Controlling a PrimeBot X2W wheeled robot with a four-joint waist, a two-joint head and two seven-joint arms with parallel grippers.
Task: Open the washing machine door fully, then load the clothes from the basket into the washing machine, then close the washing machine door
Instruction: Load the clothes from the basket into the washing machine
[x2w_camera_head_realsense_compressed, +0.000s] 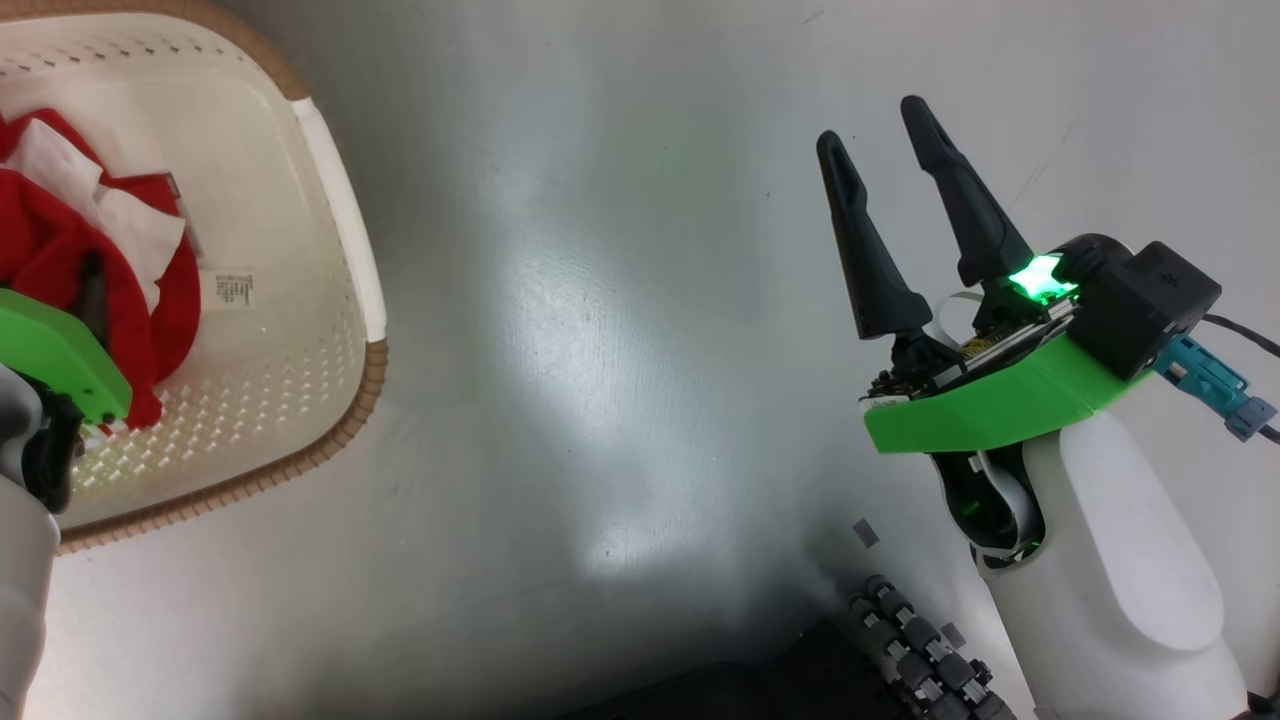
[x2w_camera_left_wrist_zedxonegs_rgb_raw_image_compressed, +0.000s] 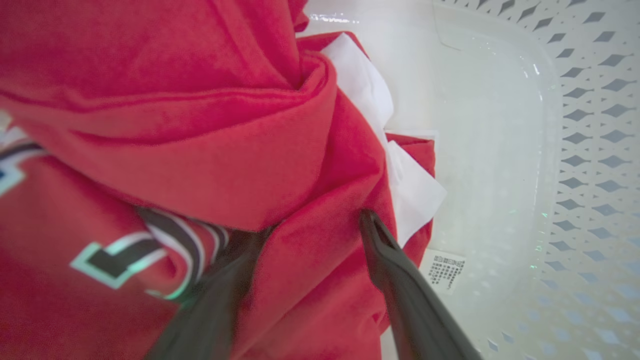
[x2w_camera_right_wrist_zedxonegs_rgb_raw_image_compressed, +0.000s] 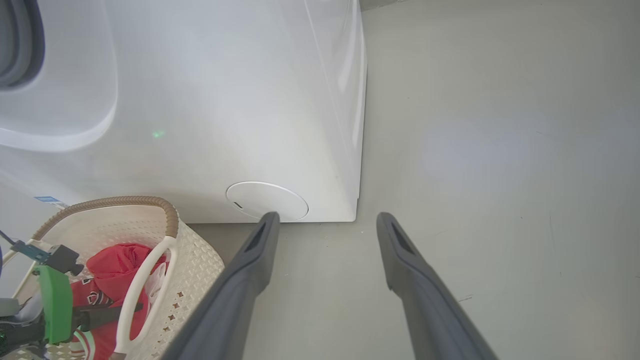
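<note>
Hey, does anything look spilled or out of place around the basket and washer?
Nothing stands out. The clothes lie bunched inside the basket, which stands upright beside the washing machine.

bright, soft glare across floor

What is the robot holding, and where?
Nothing yet. The left gripper, open, straddles a fold of the bright red fabric clothes in the cream-white plastic basket; the right gripper hangs open, empty.
</note>
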